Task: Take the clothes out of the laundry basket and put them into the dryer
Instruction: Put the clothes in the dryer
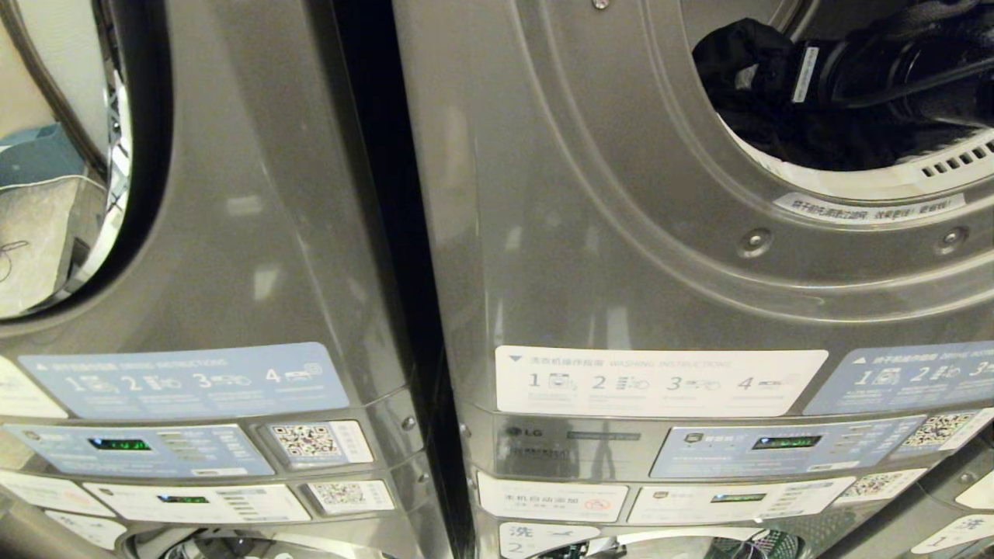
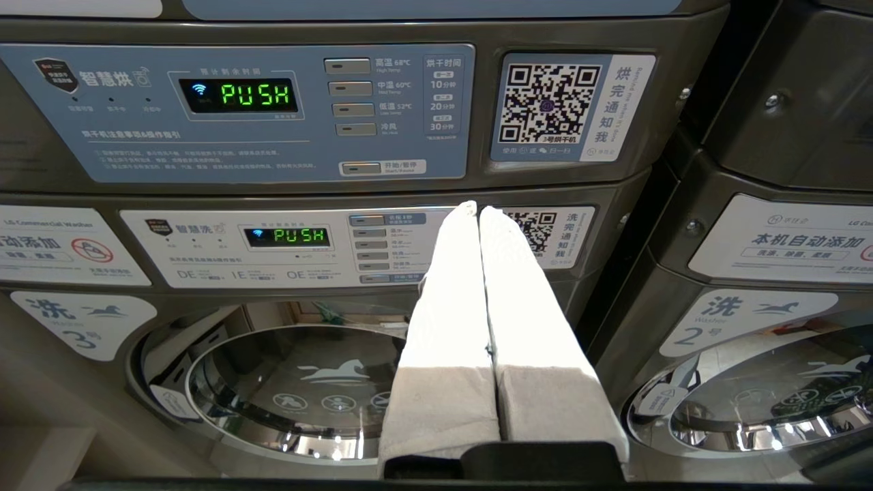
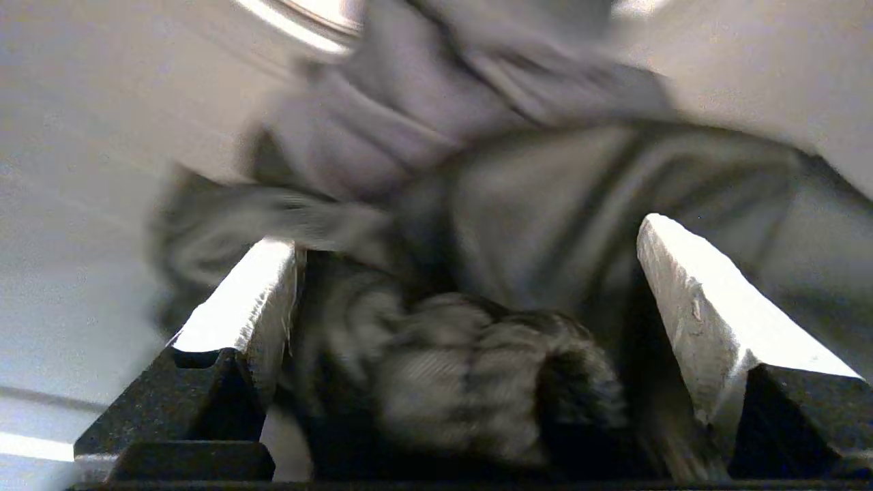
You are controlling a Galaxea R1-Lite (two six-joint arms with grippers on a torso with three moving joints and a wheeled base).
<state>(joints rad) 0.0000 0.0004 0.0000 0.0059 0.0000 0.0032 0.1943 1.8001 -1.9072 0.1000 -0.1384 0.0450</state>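
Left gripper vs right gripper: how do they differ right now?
Left gripper: fingers pressed together, nothing between them, pointing at a washer control panel that reads PUSH. Right gripper: fingers spread wide, dark clothes bunched between and beyond them; whether it grips them is unclear. Right wrist view is motion-blurred, left is sharp. Both have pale fingers on black mounts.

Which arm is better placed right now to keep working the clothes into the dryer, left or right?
Right, probably. The right claw is open with the dark clothes lying between its fingers, at the dryer opening. The left claw is shut and points at the control panels of the neighbouring machine.
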